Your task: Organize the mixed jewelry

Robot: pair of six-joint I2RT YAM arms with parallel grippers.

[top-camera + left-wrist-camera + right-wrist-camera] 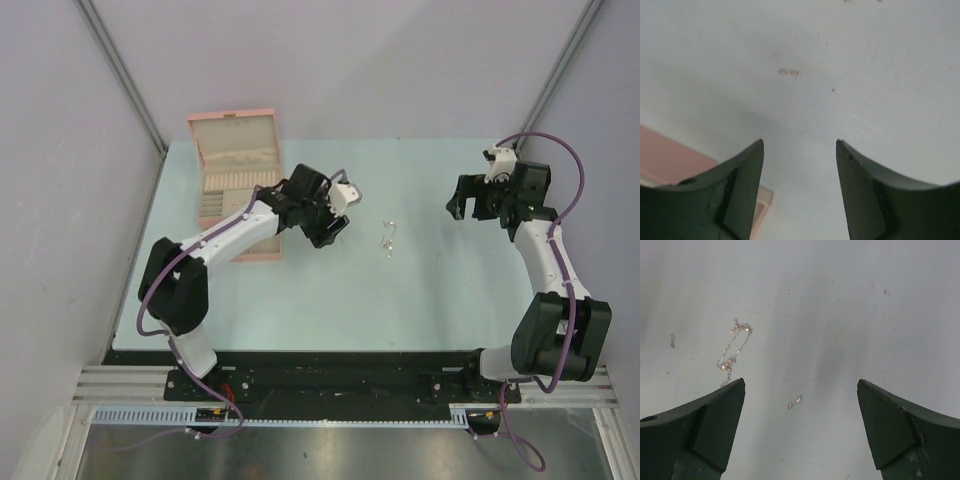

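Centre of the top view, the thin silvery jewelry pieces (388,238) lie loose on the pale green table (420,300), left gripper (330,232) just left of them beside the open pink rectangular box (235,150), right gripper (466,212) farther right, both claws spread apart with nothing held.

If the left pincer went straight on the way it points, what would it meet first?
Probably bare table ahead of the left pincer; a tiny jewelry piece lies slightly farther on, just off centre. Depth is unclear.
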